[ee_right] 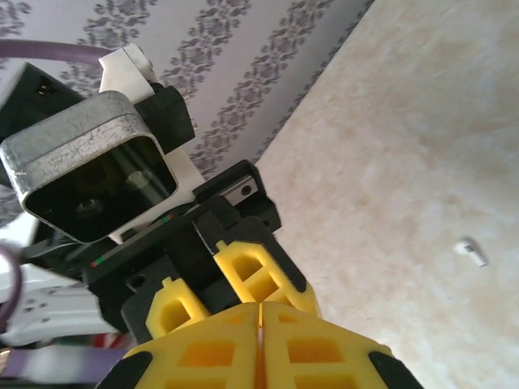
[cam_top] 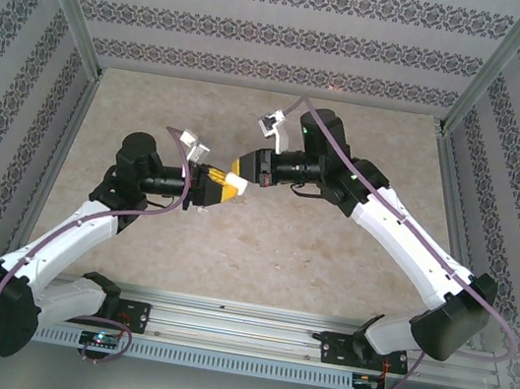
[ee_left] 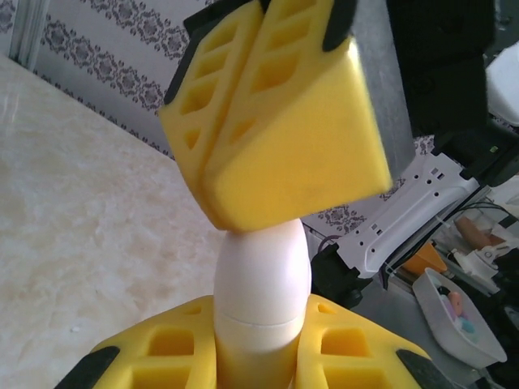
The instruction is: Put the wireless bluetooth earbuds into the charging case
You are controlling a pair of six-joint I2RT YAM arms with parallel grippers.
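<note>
Charging case (ee_left: 261, 284) up off the table (ee_right: 405, 121), clamped at its lower half between the yellow fingers of the left gripper (ee_left: 258, 361), rounded end pointing away from the wrist, lid seam just between the fingertips, lid apparently closed. Right gripper (ee_right: 259, 324) pressed together with no gap at the seam, tips touching the top of the case; cannot tell whether anything is pinched between them. One earbud (ee_right: 470, 252) lying loose on the table, well apart from both grippers. Judged step: working the lid end of the case in mid-air, probably to open it. To do it well: left clamp firm and below the seam so the lid can swing; right tips at the lid edge, not straight down the case axis, or the glossy shell likely slides through the pads. Poses: both arms reaching forward and inward, forearms angled toward each other, wrists nose to nose over mid-table, right arm coming from farther back.
</note>
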